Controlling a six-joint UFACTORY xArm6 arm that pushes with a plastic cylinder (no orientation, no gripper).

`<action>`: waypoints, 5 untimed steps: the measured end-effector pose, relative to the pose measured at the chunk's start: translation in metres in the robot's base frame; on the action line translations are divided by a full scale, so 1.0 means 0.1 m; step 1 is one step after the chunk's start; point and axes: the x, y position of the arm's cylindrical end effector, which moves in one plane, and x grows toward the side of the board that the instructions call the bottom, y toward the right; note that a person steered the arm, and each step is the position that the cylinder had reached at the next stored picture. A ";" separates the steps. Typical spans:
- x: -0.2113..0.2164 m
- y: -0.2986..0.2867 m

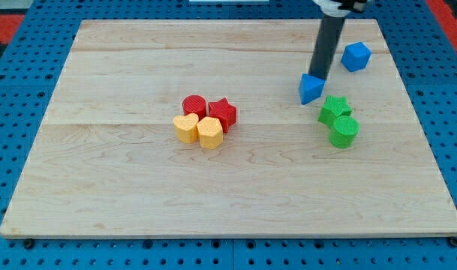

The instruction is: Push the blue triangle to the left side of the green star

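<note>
Sitting tilted, small blue triangle [311, 89], touching my tip [319, 79] at its one o'clock; no claw visible.

Blue triangle [311, 88] just upper-left of green star [334, 108], my tip [318, 78] at its top edge. Green cylinder [344, 131] touches star below. Bare board left of star; red-yellow cluster [204, 122] well apart.
</note>
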 end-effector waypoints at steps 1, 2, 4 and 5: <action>0.00 -0.18; 0.04 -0.19; 0.32 -0.19; 0.47 -0.19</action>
